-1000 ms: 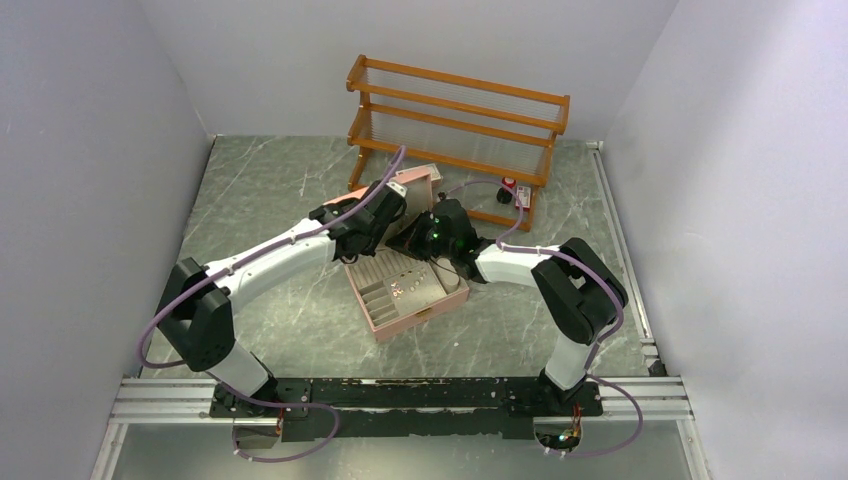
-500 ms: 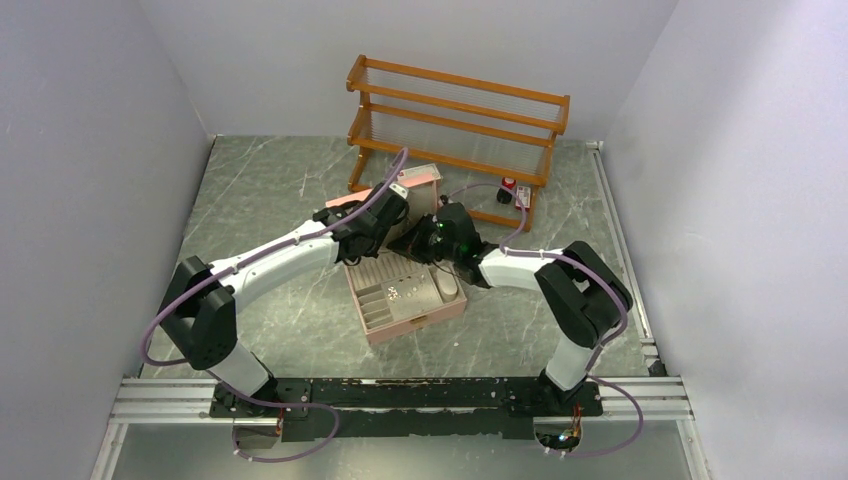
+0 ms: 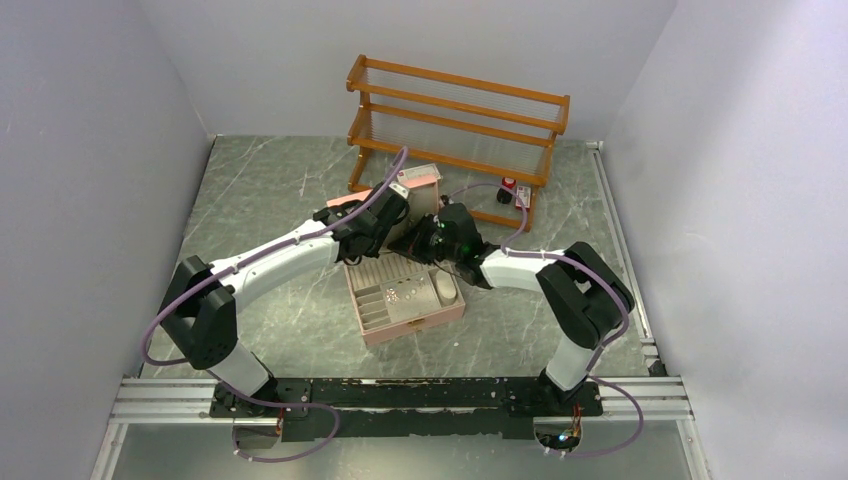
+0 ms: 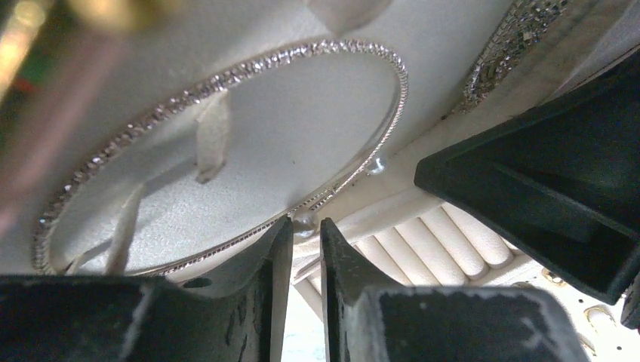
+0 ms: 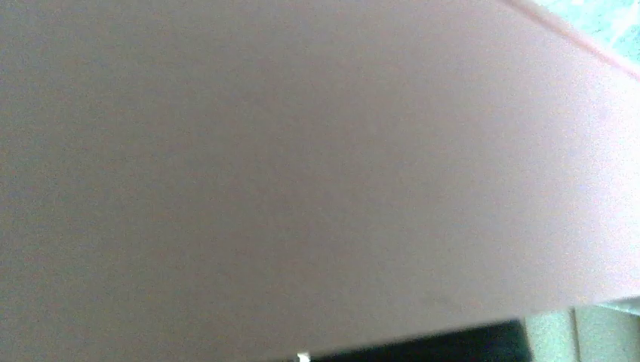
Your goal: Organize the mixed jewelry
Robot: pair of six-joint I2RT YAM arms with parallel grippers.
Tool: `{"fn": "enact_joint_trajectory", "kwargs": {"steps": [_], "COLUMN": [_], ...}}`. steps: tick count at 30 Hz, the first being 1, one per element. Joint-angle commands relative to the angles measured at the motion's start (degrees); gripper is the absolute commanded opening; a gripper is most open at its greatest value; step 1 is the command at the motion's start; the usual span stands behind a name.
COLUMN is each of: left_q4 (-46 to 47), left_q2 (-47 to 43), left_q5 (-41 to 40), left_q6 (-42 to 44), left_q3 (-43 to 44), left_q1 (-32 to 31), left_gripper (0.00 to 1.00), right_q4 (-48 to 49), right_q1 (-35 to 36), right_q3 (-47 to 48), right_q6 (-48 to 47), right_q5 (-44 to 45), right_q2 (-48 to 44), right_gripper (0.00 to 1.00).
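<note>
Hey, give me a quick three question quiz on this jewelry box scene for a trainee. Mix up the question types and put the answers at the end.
1. True or false: the pink jewelry box is closed.
2. Multiple choice: in the left wrist view, what does the silvery chain necklace lie against? A) the box's white lid lining B) a glass dish C) a wooden tray
3. Short answer: whose fingertips sit right at the necklace's lower edge?

Key: 1 false, its lid stands open; 2 A; 3 the left gripper.
</note>
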Motion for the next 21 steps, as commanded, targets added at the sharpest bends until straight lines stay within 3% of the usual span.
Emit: {"fn": "enact_joint_trajectory", "kwargs": {"steps": [1,12,21], "left_q4": [2.3,4.2,4.6], "left_q2": [-1.2,-3.5,-6.5], "left_q5": [0.4,1.6,-0.6], "left_q6": [-0.3,-1.2,-1.7], "left_q3": [1.1,1.1,-0.7], "left_q1": [0.9,0.9,0.9], "left_gripper": [0.27,0.28,0.32], "right_q4": [5.3,7.6,2.6], "right_q1": [0.3,0.1,0.0], "right_q3": [-0.6,-1.4,1.4], "right_q6": [1.0,1.8,1.9], "right_q5": [-5.3,-6.0,-5.0], "right_q2": [-4.1,-5.0,-4.0], "right_gripper": [0.04,0.04,0.03]}}
